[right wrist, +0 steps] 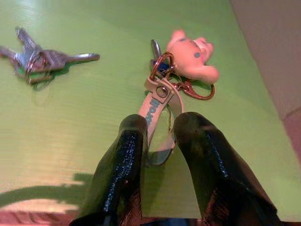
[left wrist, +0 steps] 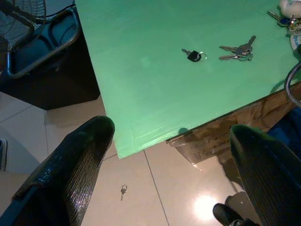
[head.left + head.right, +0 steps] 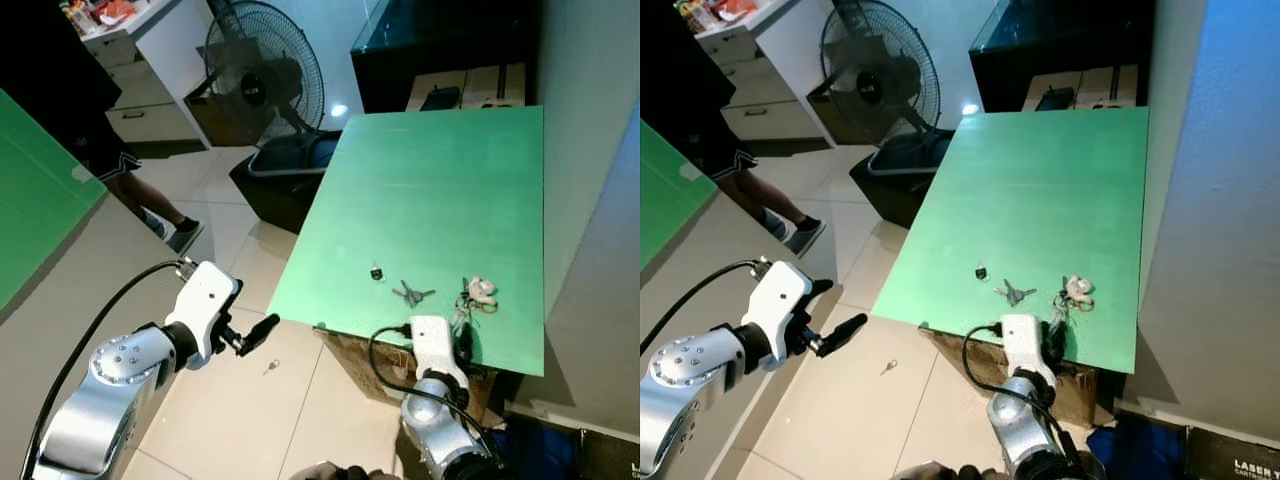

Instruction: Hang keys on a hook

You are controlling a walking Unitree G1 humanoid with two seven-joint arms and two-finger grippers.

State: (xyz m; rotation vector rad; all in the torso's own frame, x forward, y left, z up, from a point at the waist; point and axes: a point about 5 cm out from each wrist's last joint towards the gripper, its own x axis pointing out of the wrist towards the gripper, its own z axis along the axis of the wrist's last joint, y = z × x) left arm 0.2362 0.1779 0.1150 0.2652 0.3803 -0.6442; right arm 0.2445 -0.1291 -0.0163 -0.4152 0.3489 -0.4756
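On the green table (image 3: 440, 170) lies a keychain (image 1: 162, 87) with a pink charm (image 1: 194, 57) and a pale strap (image 1: 155, 110), close to the front right corner. My right gripper (image 1: 160, 125) reaches over the table's front edge, its two black fingers (image 1: 124, 160) pinched on the strap's loop. A silver key bunch (image 3: 411, 294) and a black-headed key (image 3: 376, 271) lie to the left of the keychain. My left gripper (image 3: 255, 335) hangs open over the floor, left of the table, holding nothing.
A small key (image 3: 270, 367) lies on the tiled floor by the table's near corner. A standing fan (image 3: 262, 75) and a black cabinet (image 3: 440, 50) are behind the table. A person's legs (image 3: 150, 205) stand at the left. A grey wall (image 3: 600, 200) borders the table's right side.
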